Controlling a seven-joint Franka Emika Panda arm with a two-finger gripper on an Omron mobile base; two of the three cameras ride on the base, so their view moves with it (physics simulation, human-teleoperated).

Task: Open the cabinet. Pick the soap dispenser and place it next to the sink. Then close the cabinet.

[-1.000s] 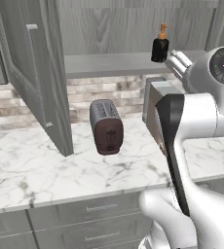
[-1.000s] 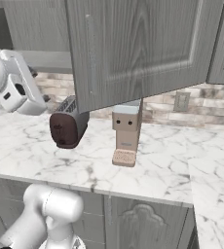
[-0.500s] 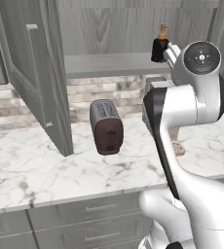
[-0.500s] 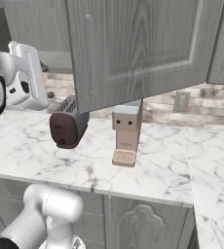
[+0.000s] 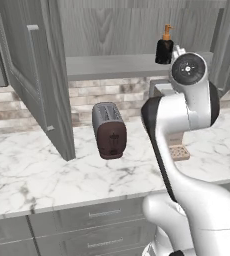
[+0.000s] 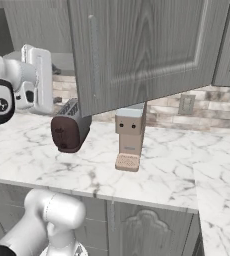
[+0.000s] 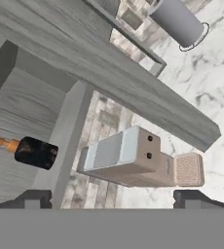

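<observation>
A rendered home kitchen is shown. A white marble-veined countertop (image 5: 32,175) is run along a wall faced with a grey and beige brick-pattern backsplash (image 5: 112,92). Grey wood-grain drawer fronts (image 5: 92,215) with horizontal bar handles are fitted beneath the countertop, and a tall grey wood-grain cabinet (image 5: 42,75) with recessed-panel doors is hung above it, its doors swung open on a plain shelf. A dark toaster (image 5: 109,131) and a beige coffee machine (image 6: 129,137) are set on the countertop, and a wall socket (image 6: 186,104) is seen in the backsplash. A dark soap dispenser (image 5: 164,47) with an orange pump is stood on the cabinet shelf.
</observation>
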